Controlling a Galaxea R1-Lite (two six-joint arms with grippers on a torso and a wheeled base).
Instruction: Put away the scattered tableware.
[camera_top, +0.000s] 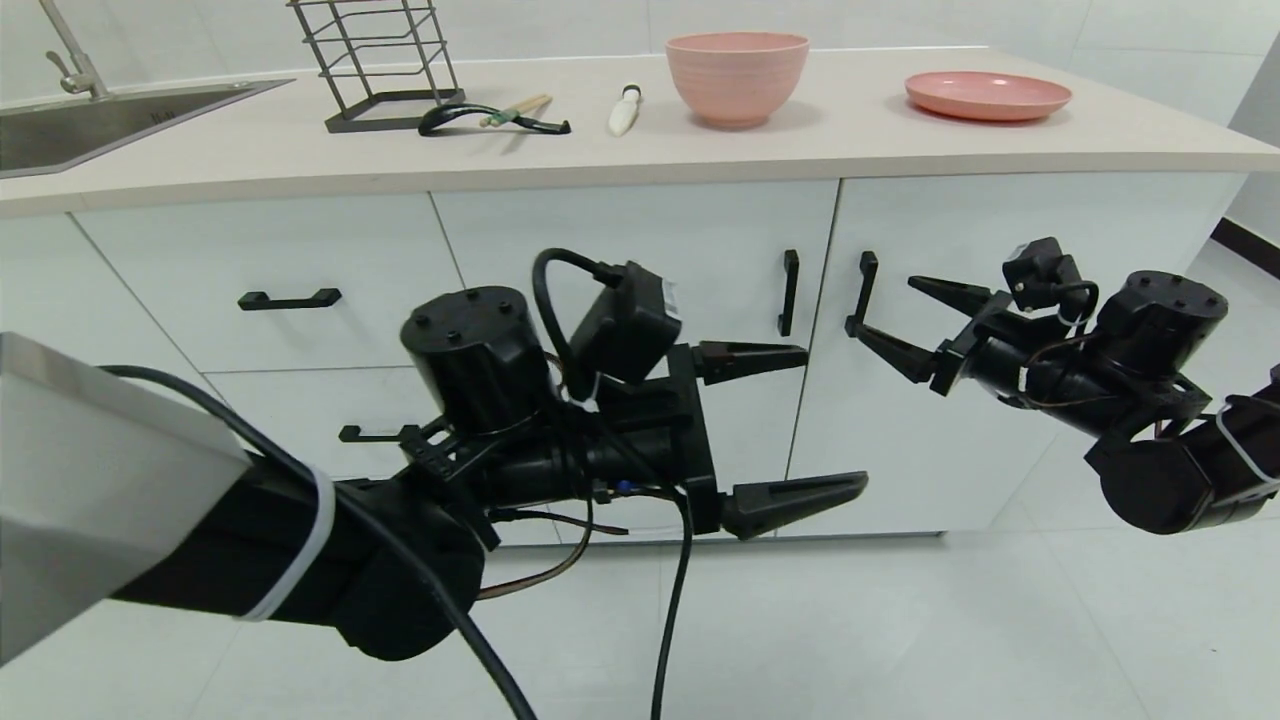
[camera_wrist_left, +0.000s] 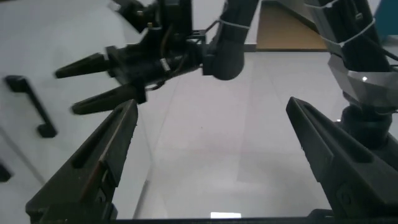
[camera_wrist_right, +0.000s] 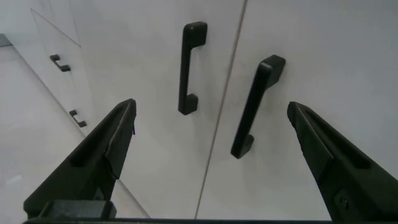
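Observation:
On the counter stand a pink bowl (camera_top: 737, 78) and, to its right, a pink plate (camera_top: 988, 95). Left of the bowl lie a white-handled utensil (camera_top: 625, 110), a pair of chopsticks (camera_top: 522, 107) and a black spoon (camera_top: 480, 117), beside a black wire rack (camera_top: 380, 65). Both arms are held low in front of the cabinet, well below the countertop. My left gripper (camera_top: 835, 420) (camera_wrist_left: 212, 102) is open and empty. My right gripper (camera_top: 882, 305) (camera_wrist_right: 211, 104) is open too, its tips close to the two vertical door handles (camera_wrist_right: 191, 68), and it also appears in the left wrist view (camera_wrist_left: 65, 92).
A steel sink (camera_top: 100, 120) is set into the counter at far left. White cabinet doors and drawers with black handles (camera_top: 290, 298) face me under the counter edge (camera_top: 640, 175). Pale tiled floor (camera_top: 900, 620) lies below.

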